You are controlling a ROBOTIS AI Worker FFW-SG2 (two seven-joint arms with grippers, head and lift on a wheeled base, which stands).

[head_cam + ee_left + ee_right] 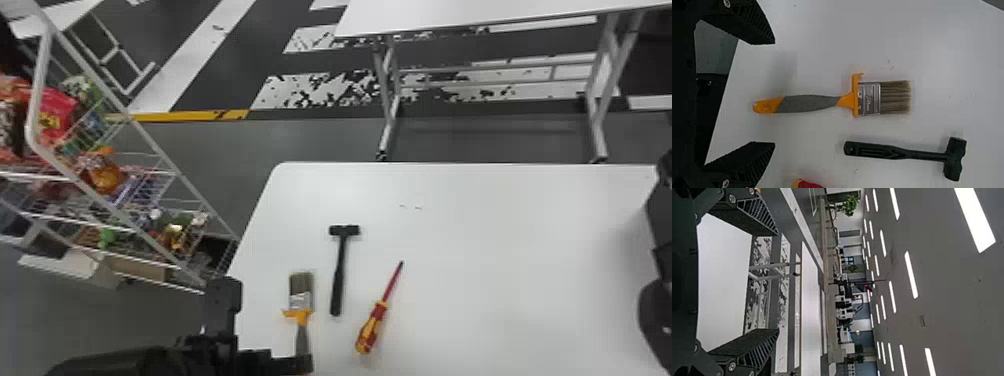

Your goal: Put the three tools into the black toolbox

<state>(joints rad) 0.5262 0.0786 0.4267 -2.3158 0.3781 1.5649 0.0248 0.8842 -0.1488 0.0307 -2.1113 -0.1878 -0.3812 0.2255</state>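
op: ok so where are we with this one? all three tools are on the worktop (500, 250), so i'd call it the very start. using the hammer (338, 280) as landmark: paintbrush (809, 103) just left of it, bristles facing away from the robot, screwdriver (368, 331) on its right, slanted, handle closer to the robot.

reply: yep. left gripper (774, 93) is left of the hammer and nearer the robot, fingers apart around the line of the paintbrush's handle end, nothing clamped. right gripper (778, 282) is well off to the hammer's right, fingers apart too, holding nothing. paintbrush first, i reckon.

op: so what bites us?

reply: grabbing too far back, imo. pinch just the tip of that handle and the bristle end probably droops or swings toward the hammer on the lift. i'd go further up the grey bit.

op: and the spacing?

reply: tight. the finger on the hammer side could come down on the hammer's handle and roll it if the approach drifts right. go too low and the fingertips scrape the worktop, too high and they slip off that rounded handle.
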